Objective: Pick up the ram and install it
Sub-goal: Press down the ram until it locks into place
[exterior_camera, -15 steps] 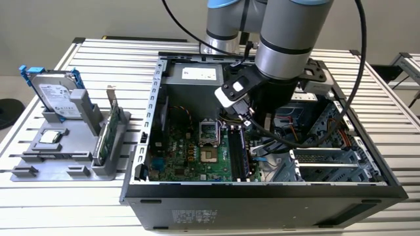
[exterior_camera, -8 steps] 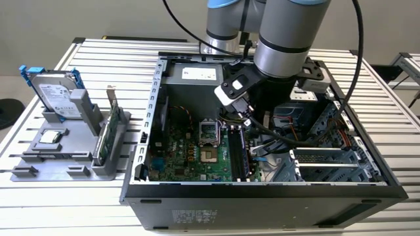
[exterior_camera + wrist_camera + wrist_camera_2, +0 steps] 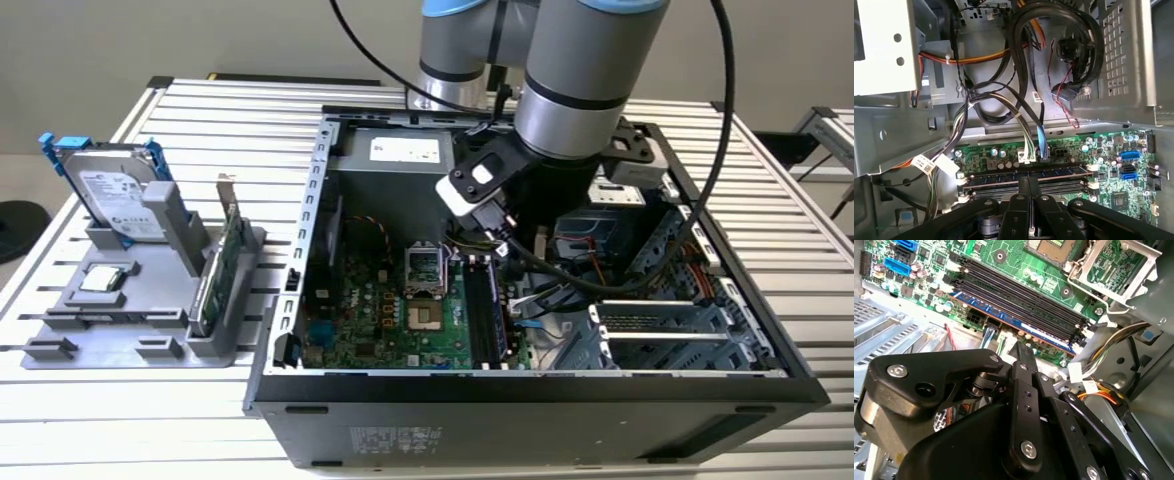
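The ram [image 3: 1004, 176] is a long blue stick lying in the motherboard memory slot closest to the board's edge, seen as a blue strip [image 3: 1019, 326] in the second wrist view. My gripper [image 3: 1029, 183] is inside the open computer case, directly over the middle of the ram. Its two black fingers [image 3: 1019, 200] are pressed together, shut, with nothing between them. The fingertips [image 3: 1024, 349] reach the ram's upper edge; I cannot tell whether they touch it. In the exterior view the gripper [image 3: 498, 245] hangs over the memory slots [image 3: 483, 310].
Cable bundles [image 3: 1024, 80] and a metal drive cage [image 3: 667, 330] crowd the case beside the slots. The CPU socket [image 3: 420, 268] lies on their other side. Outside the case, a grey fixture [image 3: 80, 345] holds a hard drive [image 3: 114, 195] and a green card [image 3: 227, 262].
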{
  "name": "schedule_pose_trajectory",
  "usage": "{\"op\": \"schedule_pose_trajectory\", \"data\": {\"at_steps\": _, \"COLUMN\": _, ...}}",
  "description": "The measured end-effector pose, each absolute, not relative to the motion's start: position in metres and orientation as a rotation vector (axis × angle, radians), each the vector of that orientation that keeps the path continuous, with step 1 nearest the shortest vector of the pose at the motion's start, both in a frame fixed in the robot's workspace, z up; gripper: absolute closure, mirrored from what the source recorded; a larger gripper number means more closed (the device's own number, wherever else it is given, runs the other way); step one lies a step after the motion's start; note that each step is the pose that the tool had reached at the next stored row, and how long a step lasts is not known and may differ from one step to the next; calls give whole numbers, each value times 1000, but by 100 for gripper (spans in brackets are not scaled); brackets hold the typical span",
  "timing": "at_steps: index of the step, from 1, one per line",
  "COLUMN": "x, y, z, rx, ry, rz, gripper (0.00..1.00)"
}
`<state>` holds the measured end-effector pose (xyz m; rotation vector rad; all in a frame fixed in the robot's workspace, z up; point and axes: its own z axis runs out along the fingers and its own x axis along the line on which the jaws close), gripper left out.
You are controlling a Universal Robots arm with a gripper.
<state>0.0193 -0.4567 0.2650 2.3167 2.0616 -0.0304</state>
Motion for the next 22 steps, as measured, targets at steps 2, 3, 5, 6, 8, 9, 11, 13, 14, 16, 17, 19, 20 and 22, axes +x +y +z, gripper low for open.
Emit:
{"op": "schedule_pose_trajectory", "data": {"at_steps": 2, "x": 19, "y": -457, "z": 265, "rx": 2311, "ry": 2073, "rz": -37, "gripper": 100}}
{"op": "schedule_pose_trajectory", "data": {"at_steps": 3, "x": 19, "y": -456, "z": 265, "rx": 2309, "ry": 2079, "rz": -40, "gripper": 100}}
{"op": "schedule_pose_trajectory", "data": {"at_steps": 5, "x": 19, "y": -456, "z": 264, "rx": 2303, "ry": 2092, "rz": -46, "gripper": 100}}
{"op": "schedule_pose_trajectory", "data": {"at_steps": 6, "x": 19, "y": -456, "z": 263, "rx": 2298, "ry": 2098, "rz": -47, "gripper": 100}}
{"op": "schedule_pose_trajectory", "data": {"at_steps": 8, "x": 19, "y": -456, "z": 260, "rx": 2287, "ry": 2109, "rz": -47, "gripper": 100}}
{"op": "schedule_pose_trajectory", "data": {"at_steps": 9, "x": 19, "y": -456, "z": 259, "rx": 2281, "ry": 2115, "rz": -47, "gripper": 100}}
{"op": "schedule_pose_trajectory", "data": {"at_steps": 11, "x": 19, "y": -455, "z": 255, "rx": 2275, "ry": 2122, "rz": -47, "gripper": 100}}
{"op": "schedule_pose_trajectory", "data": {"at_steps": 13, "x": 19, "y": -454, "z": 252, "rx": 2272, "ry": 2125, "rz": -47, "gripper": 100}}
{"op": "schedule_pose_trajectory", "data": {"at_steps": 14, "x": 19, "y": -454, "z": 251, "rx": 2272, "ry": 2125, "rz": -47, "gripper": 100}}
{"op": "schedule_pose_trajectory", "data": {"at_steps": 16, "x": 19, "y": -454, "z": 251, "rx": 2270, "ry": 2126, "rz": -47, "gripper": 100}}
{"op": "schedule_pose_trajectory", "data": {"at_steps": 17, "x": 19, "y": -454, "z": 251, "rx": 2270, "ry": 2127, "rz": -47, "gripper": 100}}
{"op": "schedule_pose_trajectory", "data": {"at_steps": 19, "x": 19, "y": -454, "z": 251, "rx": 2269, "ry": 2128, "rz": -47, "gripper": 100}}
{"op": "schedule_pose_trajectory", "data": {"at_steps": 20, "x": 19, "y": -454, "z": 251, "rx": 2269, "ry": 2128, "rz": -47, "gripper": 100}}
{"op": "schedule_pose_trajectory", "data": {"at_steps": 22, "x": 19, "y": -454, "z": 250, "rx": 2269, "ry": 2129, "rz": -46, "gripper": 100}}
